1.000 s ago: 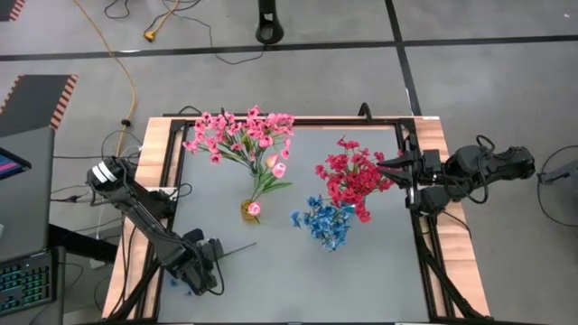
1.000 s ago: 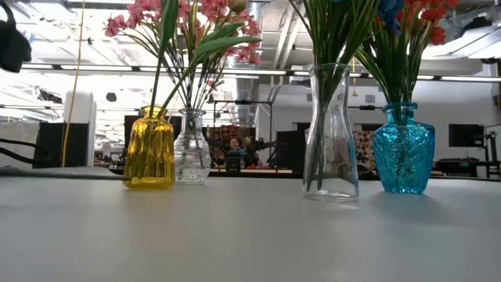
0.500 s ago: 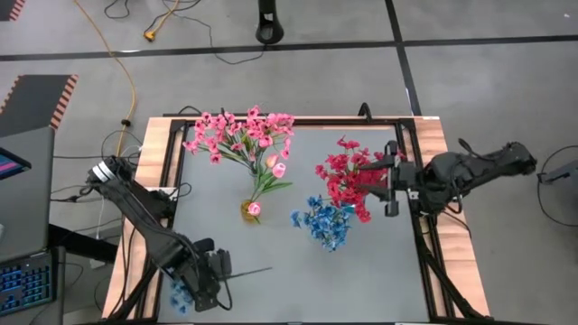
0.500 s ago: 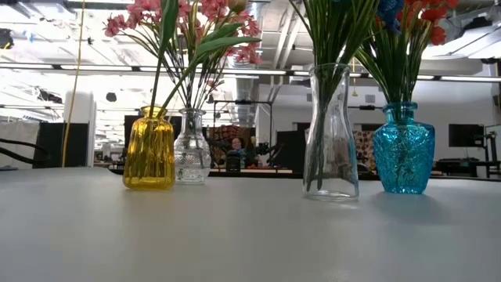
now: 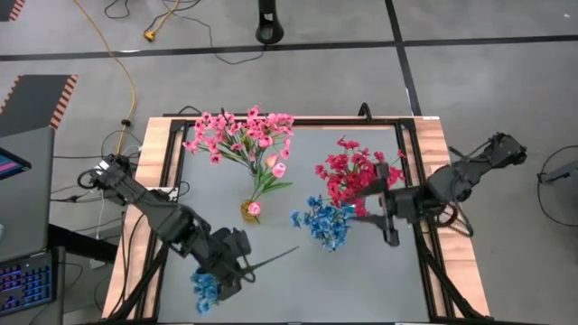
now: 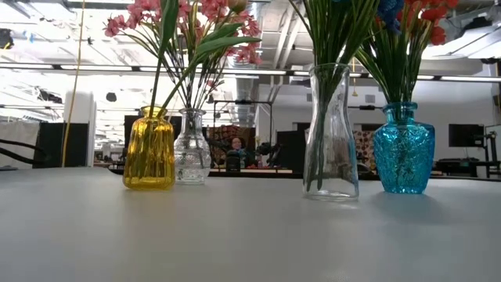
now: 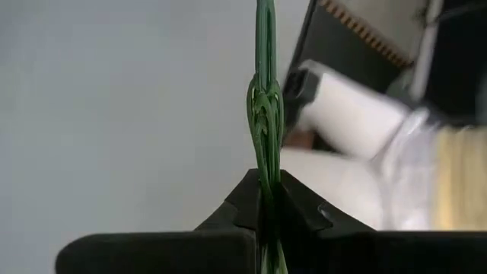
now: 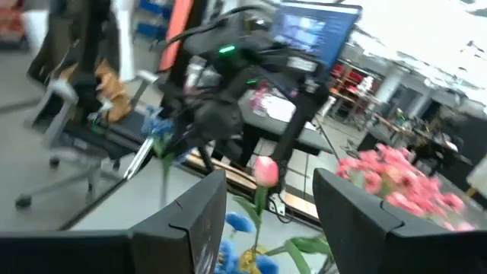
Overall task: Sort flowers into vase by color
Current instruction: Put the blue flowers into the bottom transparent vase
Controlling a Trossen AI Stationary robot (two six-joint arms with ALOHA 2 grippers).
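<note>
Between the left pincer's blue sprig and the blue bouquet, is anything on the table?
No. In the high view only bare grey table separates the left pincer, holding the blue sprig, from the blue bouquet.

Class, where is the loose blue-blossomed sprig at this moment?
In the high view, the blue-blossomed sprig with the thin green stem is at the table's near-left edge, held by the left claw, stem pointing toward the vases.
</note>
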